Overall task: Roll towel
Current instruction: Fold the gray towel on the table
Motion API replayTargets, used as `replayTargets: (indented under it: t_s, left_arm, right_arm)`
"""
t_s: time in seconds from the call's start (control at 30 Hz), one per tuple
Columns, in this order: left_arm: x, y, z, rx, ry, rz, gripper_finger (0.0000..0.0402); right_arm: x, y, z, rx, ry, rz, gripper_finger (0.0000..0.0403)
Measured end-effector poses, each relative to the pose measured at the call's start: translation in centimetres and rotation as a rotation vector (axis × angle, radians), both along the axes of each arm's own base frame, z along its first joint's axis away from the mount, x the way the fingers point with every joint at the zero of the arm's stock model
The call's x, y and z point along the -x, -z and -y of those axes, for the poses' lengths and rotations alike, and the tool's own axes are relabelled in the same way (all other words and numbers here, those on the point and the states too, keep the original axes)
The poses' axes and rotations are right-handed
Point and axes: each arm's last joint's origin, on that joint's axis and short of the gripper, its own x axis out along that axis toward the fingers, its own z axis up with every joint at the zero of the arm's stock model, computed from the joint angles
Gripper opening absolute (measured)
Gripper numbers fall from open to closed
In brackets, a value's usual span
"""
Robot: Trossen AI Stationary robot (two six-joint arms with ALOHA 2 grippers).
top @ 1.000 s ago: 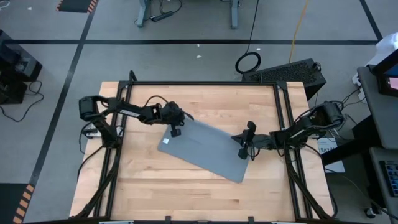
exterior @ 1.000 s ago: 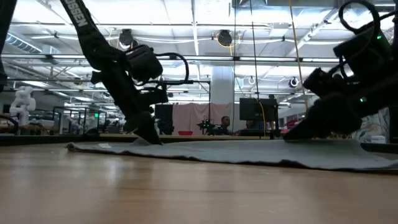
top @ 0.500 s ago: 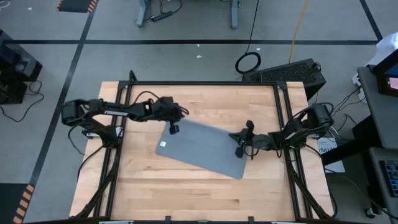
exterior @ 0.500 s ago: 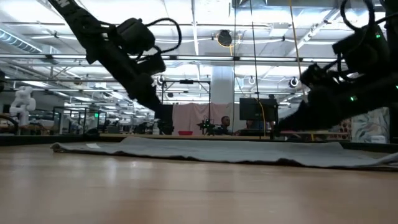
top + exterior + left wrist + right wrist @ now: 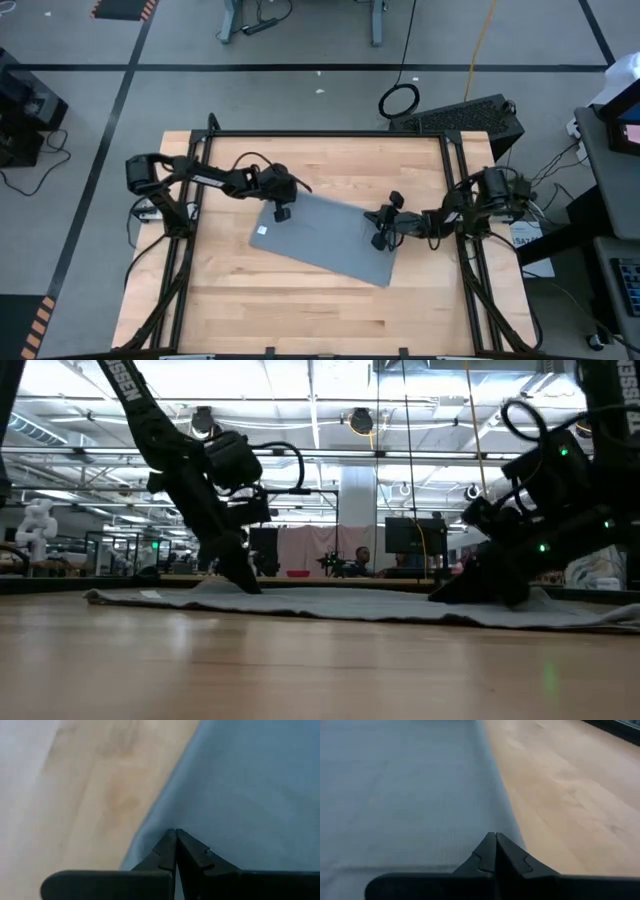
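Since half a second ago the right gripper point(image 5: 378, 228) has slid a little further in over the towel point(image 5: 325, 238), and the left arm, which had swung out and lifted, is back down at the cloth's upper-left corner, pretty much where it sat a second ago.

Left gripper point(image 5: 175, 834): the two dark fingers point(image 5: 161, 851) are pressed tight together with the tips meeting right at the towel's edge, where the cloth bunches into a small pucker. So it's pinching the fabric at that corner. On the low view the left gripper point(image 5: 240, 578) comes down at a steep slant and touches the cloth, which humps up slightly there.

Right gripper point(image 5: 495, 838): fingers also closed tip to tip, sitting on the towel's border just beside the bare wood. Looks like it is just resting on top of the cloth, and on the low view the right gripper point(image 5: 470, 586) is low on the fabric with a small ridge raised next to it.

Towel itself lies mostly flat, skewed diagonally across the middle of the wooden table point(image 5: 300, 310), not rolled at all yet. It has a small white tag point(image 5: 264, 229) near the left corner.
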Motion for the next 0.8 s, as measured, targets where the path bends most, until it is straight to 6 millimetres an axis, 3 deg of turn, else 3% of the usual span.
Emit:
replayTargets:
  t_s: [0.13, 0.27, 0.43, 0.53, 0.63, 0.8]
  left_arm:
    - [0.3, 0.4, -0.3, 0.007, -0.016, -0.043, 0.0013]
    - [1.0, -1.0, 0.0, 0.005, -0.019, -0.043, 0.0013]
    - [1.2, -4.9, 0.7, -0.045, 0.006, 0.099, 0.0013]
    - [1.1, -6.1, 1.2, -0.04, 0.072, 0.175, 0.0013]
    - [0.8, -6.2, 1.6, -0.006, 0.158, 0.222, 0.0013]
    - [0.8, -4.2, 1.3, 0.013, 0.158, 0.166, 0.0013]
  right_arm:
    - [-0.2, 1.0, 0.1, -0.05, 0.04, 0.018, 0.0]
    - [-0.4, 1.0, 0.0, -0.086, 0.021, 0.07, 0.0]
    - [-0.5, 0.2, -0.1, -0.11, 0.003, 0.112, 0.0]
    - [-0.7, -0.9, -0.2, -0.111, -0.001, 0.169, 0.0]
    - [-1.0, -2.1, -0.3, -0.109, -0.003, 0.229, 0.0]
    - [-2.2, -3.7, -0.4, -0.056, -0.027, 0.293, 0.0]
